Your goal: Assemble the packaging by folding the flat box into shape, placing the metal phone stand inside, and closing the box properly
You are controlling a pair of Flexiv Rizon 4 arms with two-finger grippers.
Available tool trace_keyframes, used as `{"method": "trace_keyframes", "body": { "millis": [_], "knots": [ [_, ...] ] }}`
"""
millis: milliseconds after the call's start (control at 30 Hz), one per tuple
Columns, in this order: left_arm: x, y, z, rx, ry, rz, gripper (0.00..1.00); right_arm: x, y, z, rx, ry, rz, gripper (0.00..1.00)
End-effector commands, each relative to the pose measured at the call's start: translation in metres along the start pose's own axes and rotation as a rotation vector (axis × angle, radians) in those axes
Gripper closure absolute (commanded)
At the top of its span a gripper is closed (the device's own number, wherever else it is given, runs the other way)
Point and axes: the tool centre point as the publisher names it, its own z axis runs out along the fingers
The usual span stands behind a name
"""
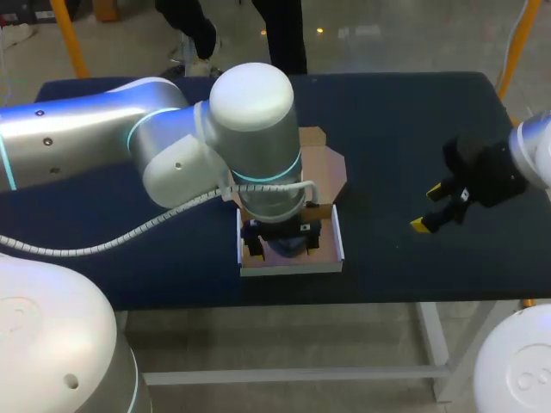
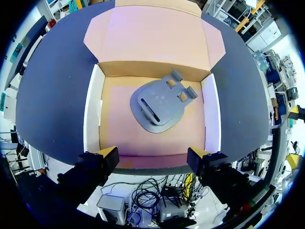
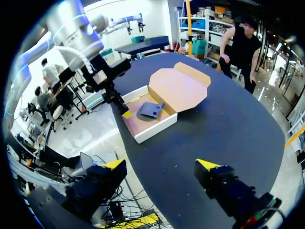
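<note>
Found left pincer (image 2: 152,160) spread wide and empty, poised above near wall of box (image 2: 93,119). Saw stand (image 2: 157,105) lying flat on box floor, nearer the hinge side than the near wall, touched by neither finger. Noted lid (image 2: 152,38) laid back flat on bench (image 2: 43,95) beyond the stand, side flaps out. Found right pincer (image 3: 161,167) likewise wide and empty, well apart from box, over bare bench.

Judged folding done and stand placed. Left to do: lid brought over, flaps tucked in.

Got stand's lie plainly from left wrist view. In head view, lost most of box interior behind left arm. Got from right wrist view a side look at left pincer over the box edge, and from head view alone the gap between the two arms.
</note>
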Motion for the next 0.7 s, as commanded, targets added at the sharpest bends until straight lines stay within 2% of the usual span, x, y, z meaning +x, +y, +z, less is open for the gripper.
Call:
{"method": "trace_keyframes", "body": {
  "millis": [33,100,133,167,500,700],
  "knots": [
    [0.001,0.0,0.0,0.004,-0.005,0.0,0.0,0.0,-0.001,-0.002,-0.003,0.003,-0.001,0.0],
    [0.001,0.0,0.0,0.004,-0.005,0.0,0.0,0.0,-0.001,-0.002,-0.003,0.003,-0.001,0.0],
    [0.0,-0.012,-0.031,0.078,0.145,0.079,0.0,0.0,-0.001,-0.002,-0.003,0.003,-0.001,0.0],
    [0.0,-0.024,-0.058,0.079,0.146,0.08,0.0,0.0,-0.001,-0.002,-0.003,0.003,-0.001,0.0],
    [0.006,-0.028,-0.062,0.081,0.147,0.091,0.0,0.0,-0.001,-0.002,-0.003,0.003,-0.001,0.0],
    [0.003,-0.031,-0.069,0.085,0.193,0.104,0.0,0.0,-0.001,-0.002,-0.003,0.003,-0.001,0.0]
  ]
}}
